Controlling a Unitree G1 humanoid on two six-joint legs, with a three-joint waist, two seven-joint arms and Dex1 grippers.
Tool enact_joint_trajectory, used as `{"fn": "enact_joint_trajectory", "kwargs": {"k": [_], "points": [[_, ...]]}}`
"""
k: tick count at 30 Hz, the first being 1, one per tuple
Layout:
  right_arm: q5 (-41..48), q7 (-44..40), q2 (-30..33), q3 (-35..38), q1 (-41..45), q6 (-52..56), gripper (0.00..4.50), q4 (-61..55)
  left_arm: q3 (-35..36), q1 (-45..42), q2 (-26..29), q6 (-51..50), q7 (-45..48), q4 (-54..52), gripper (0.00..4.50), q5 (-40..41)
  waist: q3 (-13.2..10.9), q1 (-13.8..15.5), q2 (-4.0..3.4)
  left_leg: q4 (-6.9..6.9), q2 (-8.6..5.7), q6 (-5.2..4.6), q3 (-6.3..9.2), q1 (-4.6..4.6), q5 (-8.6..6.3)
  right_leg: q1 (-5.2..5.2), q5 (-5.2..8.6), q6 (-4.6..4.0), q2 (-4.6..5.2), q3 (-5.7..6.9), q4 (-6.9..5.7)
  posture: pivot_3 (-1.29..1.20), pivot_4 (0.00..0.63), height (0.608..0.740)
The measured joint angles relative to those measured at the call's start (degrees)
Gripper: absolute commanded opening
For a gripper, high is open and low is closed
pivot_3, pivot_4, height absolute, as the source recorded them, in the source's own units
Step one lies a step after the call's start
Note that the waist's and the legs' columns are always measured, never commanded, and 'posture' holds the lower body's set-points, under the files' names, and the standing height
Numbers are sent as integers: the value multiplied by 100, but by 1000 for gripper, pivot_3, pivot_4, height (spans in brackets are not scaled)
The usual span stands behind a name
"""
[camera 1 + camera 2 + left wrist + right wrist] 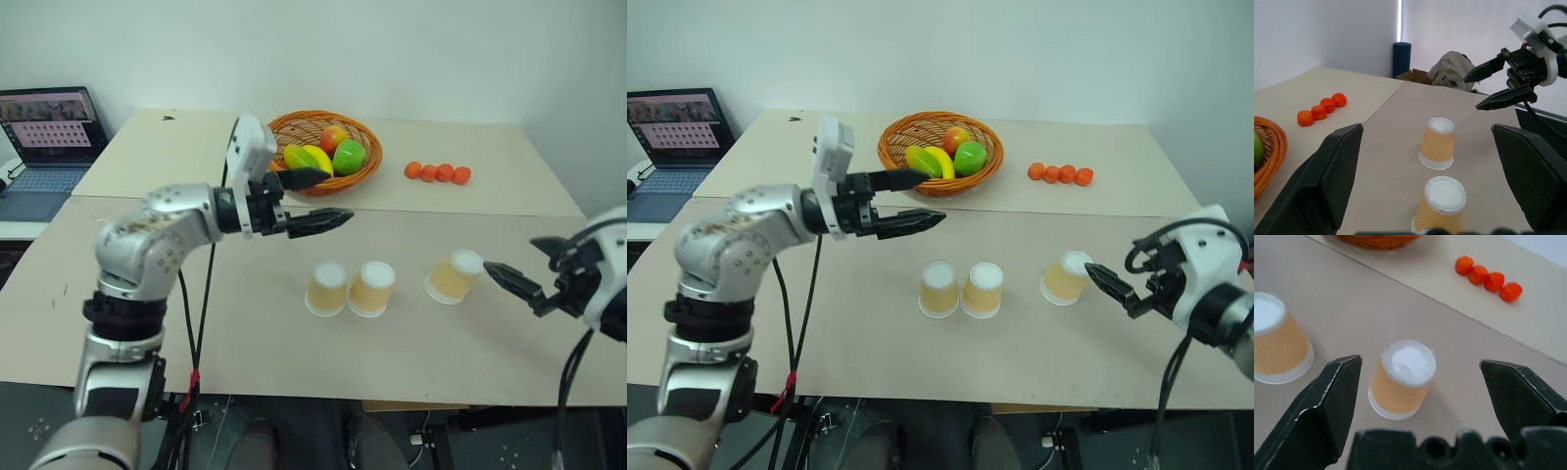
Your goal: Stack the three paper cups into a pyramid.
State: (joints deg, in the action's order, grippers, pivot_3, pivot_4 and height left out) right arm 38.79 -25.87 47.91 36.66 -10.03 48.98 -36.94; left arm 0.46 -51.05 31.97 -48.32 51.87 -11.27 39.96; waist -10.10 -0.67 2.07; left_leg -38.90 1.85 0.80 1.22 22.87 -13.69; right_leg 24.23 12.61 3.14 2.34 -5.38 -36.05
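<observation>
Three paper cups stand upside down on the near table. Two of them (327, 288) (371, 288) sit side by side and almost touch. The third paper cup (455, 276) stands apart to their right. My left gripper (318, 201) hangs open and empty above the table, pointing right, behind and left of the pair. Just right of the third cup (1402, 377) and a little apart from it, my right gripper (511, 255) is open and empty, pointing at that cup. The left wrist view looks along the row of cups (1437, 143) toward the right gripper (1472, 93).
A wicker basket (367, 171) of fruit sits on the far table behind the left gripper. Several small orange balls (437, 172) lie in a row to its right. A laptop (44, 137) stands at the far left. The table's front edge runs well below the cups.
</observation>
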Motion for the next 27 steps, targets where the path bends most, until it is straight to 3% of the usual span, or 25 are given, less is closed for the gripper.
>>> {"fn": "enact_joint_trajectory", "kwargs": {"k": [6, 11, 17, 27], "points": [[-158, 55, -1095, -33, -165, -646, 4500, 292, -123, 6, 165, -321, 284, -45, 4472, 220, 0, -121, -8, 0, 5, 0, -4, -13, 0, 0, -1, -3, -6, -7, -14, 0, 150, 734], [-277, 62, -1217, -290, 156, -932, 4500, 589, -176, 12, 186, -322, 293, -61, 4472, 230, 0, -194, -9, 2, 4, 0, -9, -29, 0, -8, -2, -4, -6, -14, -16, 0, 150, 734], [-733, 85, -1287, -1135, 563, -1220, 4500, 997, -535, 29, 364, -294, 393, -243, 4472, 39, -1, -178, -10, 7, 4, 0, -8, -20, 0, 0, 0, -6, -9, -15, -13, 0, 150, 734], [-1238, 29, -1394, -1622, 1049, -1686, 4500, 1808, -517, -16, 381, -288, 250, -257, 4472, 7, -2, -173, -12, 7, 3, 0, -8, -20, 0, 0, 0, -6, -8, -14, -13, 0, 150, 734]]}}
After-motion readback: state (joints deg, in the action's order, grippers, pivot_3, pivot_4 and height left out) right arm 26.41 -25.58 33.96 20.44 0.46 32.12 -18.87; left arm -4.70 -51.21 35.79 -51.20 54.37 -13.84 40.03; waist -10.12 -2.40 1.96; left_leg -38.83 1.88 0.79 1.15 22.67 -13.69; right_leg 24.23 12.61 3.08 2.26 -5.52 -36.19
